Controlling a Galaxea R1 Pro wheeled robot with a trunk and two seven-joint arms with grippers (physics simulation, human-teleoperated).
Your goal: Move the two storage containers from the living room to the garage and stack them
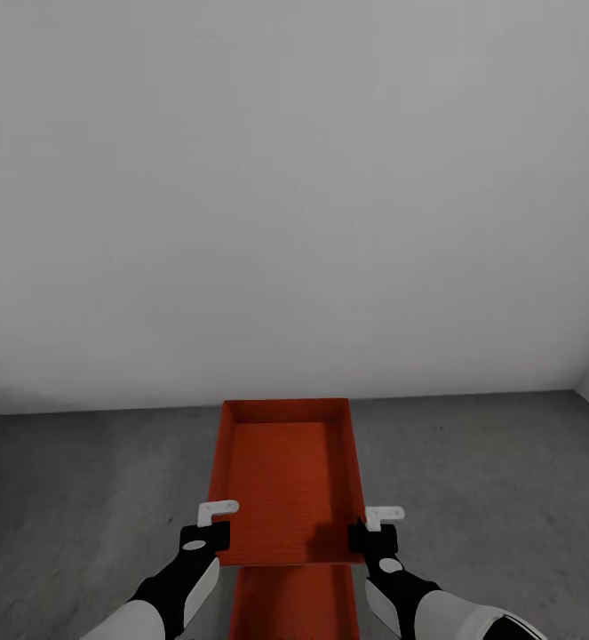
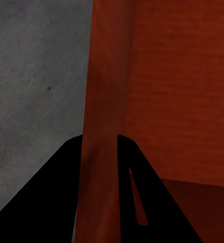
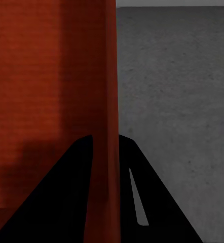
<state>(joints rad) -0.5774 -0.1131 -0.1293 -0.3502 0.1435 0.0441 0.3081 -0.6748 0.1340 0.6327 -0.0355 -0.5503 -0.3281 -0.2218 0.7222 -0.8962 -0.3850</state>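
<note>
We reach both arms forward, left claw [image 1: 212, 523] clamped on the storage container's [image 1: 285, 471] left wall, right claw [image 1: 376, 526] clamped on its right wall.

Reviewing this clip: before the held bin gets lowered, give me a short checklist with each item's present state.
1. Left gripper pinches the upper container's side wall: ok, the wall runs between its fingers in the left wrist view.
2. Right gripper pinches the opposite wall: ok.
3. Lower container sits beneath: ok, partly visible.
4. Upper container lined up over the lower one: roughly, going by the lower bin's side walls.
5. Grey floor reached: no.
6. Upper container empty: ok.
</note>
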